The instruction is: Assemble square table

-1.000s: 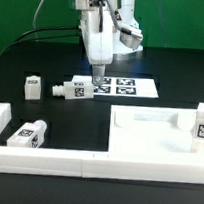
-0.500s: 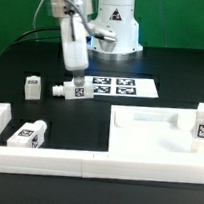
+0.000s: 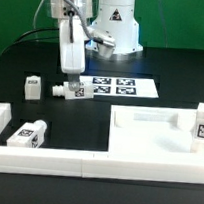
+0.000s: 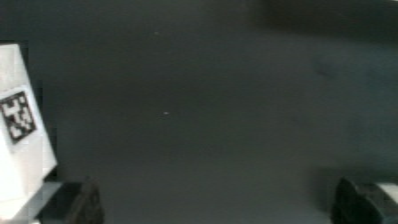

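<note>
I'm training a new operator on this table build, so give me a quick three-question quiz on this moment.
1. True or false: the gripper is shut on a leg.
2. How many legs show in the exterior view?
3. The leg nearest the gripper lies: A atop another leg; B beside the marker board; C between the jaws.
Key: 1 false, it is open and empty. 2 four: that one, the leg lying end-on, the corner leg, and the leg at the exterior view's right. 3 B.
</note>
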Action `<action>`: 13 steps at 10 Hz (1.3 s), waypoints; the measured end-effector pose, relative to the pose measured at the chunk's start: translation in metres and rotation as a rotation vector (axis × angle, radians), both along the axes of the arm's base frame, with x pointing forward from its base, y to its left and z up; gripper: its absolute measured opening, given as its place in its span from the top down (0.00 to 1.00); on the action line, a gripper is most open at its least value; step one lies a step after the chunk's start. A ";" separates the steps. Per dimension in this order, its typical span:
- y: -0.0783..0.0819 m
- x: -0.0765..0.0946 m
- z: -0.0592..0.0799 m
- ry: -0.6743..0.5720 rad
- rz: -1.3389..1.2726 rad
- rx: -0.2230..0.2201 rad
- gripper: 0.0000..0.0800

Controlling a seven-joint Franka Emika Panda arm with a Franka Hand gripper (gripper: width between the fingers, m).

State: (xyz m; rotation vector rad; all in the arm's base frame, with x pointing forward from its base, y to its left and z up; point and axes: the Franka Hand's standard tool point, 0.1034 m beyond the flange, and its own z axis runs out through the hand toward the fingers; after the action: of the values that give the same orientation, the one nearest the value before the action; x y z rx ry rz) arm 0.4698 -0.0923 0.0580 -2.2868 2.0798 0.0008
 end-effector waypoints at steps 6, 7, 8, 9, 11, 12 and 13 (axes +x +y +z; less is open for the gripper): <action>-0.017 -0.052 -0.020 0.092 -0.030 0.054 0.19; -0.020 -0.065 -0.025 0.096 -0.038 0.043 0.19; -0.022 -0.084 -0.034 0.099 -0.044 0.004 0.19; -0.019 -0.095 -0.041 0.110 -0.033 -0.019 0.19; -0.017 -0.092 -0.048 0.104 -0.017 -0.054 0.19; -0.009 -0.090 -0.050 0.112 -0.011 -0.057 0.19; -0.003 -0.083 -0.049 0.103 0.000 -0.062 0.34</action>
State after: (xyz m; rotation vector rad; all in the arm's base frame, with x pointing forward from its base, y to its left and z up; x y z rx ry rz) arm 0.3873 -0.0958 0.0092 -2.3708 2.1574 0.0565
